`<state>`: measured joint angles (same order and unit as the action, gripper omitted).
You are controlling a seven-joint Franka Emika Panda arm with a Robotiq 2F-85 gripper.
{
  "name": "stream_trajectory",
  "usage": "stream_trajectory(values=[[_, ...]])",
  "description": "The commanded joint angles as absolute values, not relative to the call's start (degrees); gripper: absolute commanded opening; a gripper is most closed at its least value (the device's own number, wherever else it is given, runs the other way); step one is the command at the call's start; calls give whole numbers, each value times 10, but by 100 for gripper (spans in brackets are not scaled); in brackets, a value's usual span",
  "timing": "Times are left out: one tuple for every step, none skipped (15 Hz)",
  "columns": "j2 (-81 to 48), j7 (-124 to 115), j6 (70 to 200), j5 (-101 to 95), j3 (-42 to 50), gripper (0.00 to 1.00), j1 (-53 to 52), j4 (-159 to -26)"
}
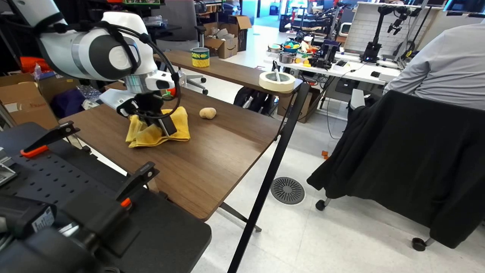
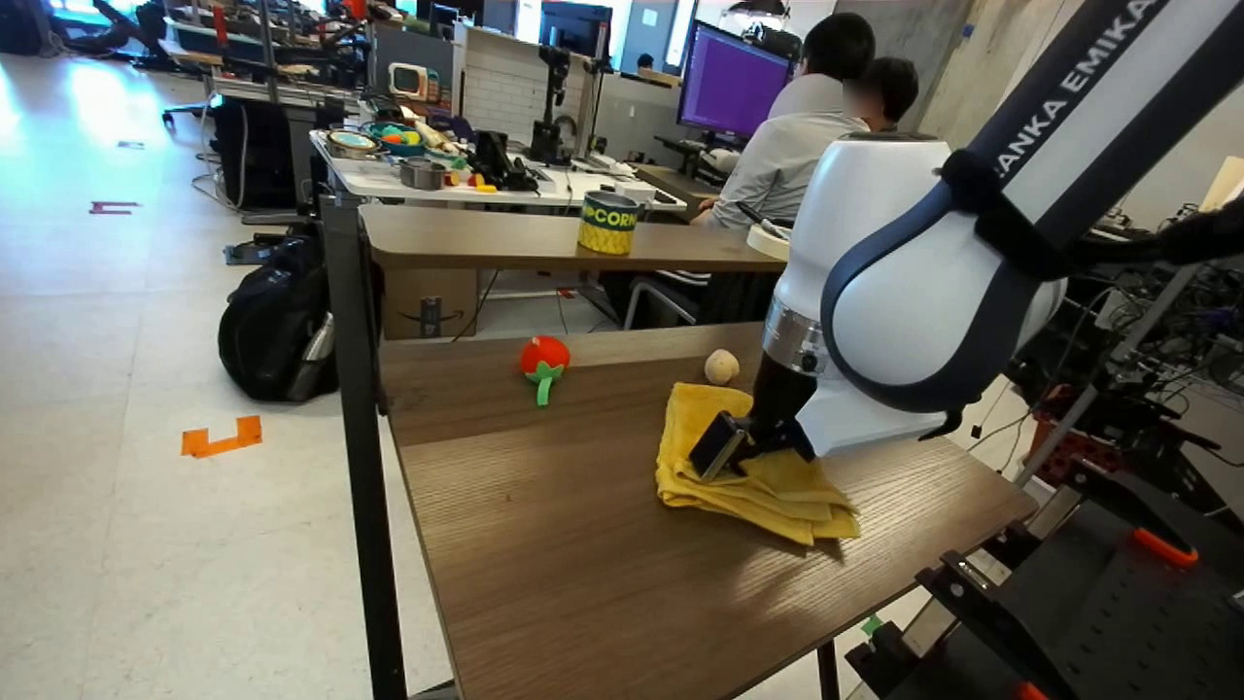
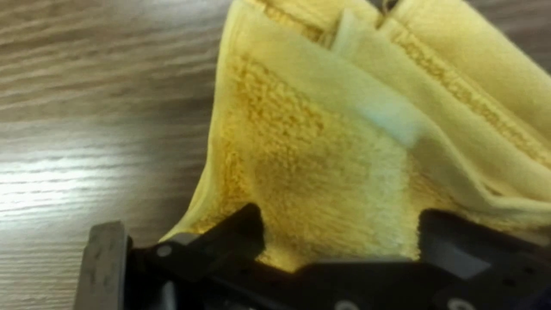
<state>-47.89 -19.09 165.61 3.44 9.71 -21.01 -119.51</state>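
While the gripper (image 2: 760, 449) stands low over the worktop (image 2: 544, 574), its jaws are spread wide and pinch nothing.

Yellow terry towel (image 2: 758, 501): folded, rumpled, lying on the worktop directly beneath the jaws; whether the pads touch it cannot be told. In the wrist view, one finger pad (image 3: 101, 267) sits outside the towel's edge, over wood grain; the opposite pad is out of frame.

Handling: soft and layered, so a secure hold likely calls for a low approach with the pads astride a raised fold, closing slowly; too shallow a pinch would probably slip or catch only the top layer.

Nearby: potato-like tan object (image 1: 207, 113), just beside the towel but apart; red toy tomato (image 2: 544, 354) with green leaves, farther off. On the raised shelf (image 2: 466, 233): corn-lettered tin (image 2: 609, 224); roll of cream tape (image 1: 277, 85).
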Motion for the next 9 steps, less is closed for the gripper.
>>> stream_trajectory(values=[[-459,-165,1639,18,41,100,-216,-1252],[-464,-163,1628,13,35,100,-220,-1253],[-472,-167,1609,11,35,100,-224,-1250],[-480,-180,1589,5,48,100,-233,-1245],[-486,-191,1571,1,59,100,-237,-1240],[-493,-207,1564,-1,77,100,-240,-1235],[-496,-218,1556,-2,85,100,-237,-1233],[-500,-230,1561,-2,97,100,-232,-1233],[-504,-246,1569,-2,109,100,-230,-1233]])
